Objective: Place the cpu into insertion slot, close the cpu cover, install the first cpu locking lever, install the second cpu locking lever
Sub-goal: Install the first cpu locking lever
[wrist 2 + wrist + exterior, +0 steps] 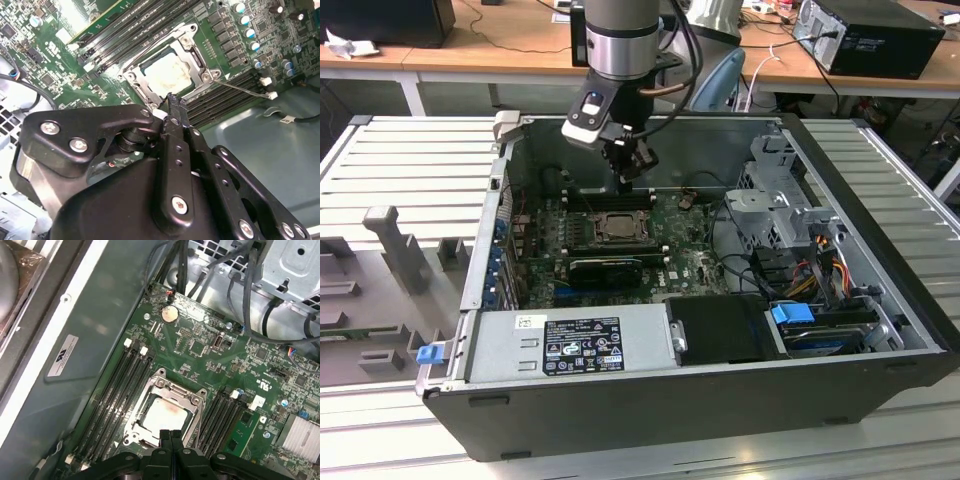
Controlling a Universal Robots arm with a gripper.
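Observation:
The cpu (pixel 165 412) lies in the insertion slot (pixel 146 436) on the green motherboard, its pale top showing through the window of the cpu cover (pixel 161 385). The silver cover frame (pixel 131 70) lies down around the chip (pixel 167 72). A thin metal lever rod (pixel 245 89) sticks out from one socket corner across the memory slots. My gripper (pixel 170 436) hangs just above the socket's edge, fingers pressed together with nothing between them. In the exterior view the gripper (pixel 624 183) is over the far side of the socket (pixel 617 226).
Long black memory slots (pixel 125 385) flank the socket on both sides. The open computer case has a drive cage (pixel 785 205) and cables at the exterior view's right, a power supply (pixel 570 340) in front, and a heatsink (pixel 302 432) near the socket.

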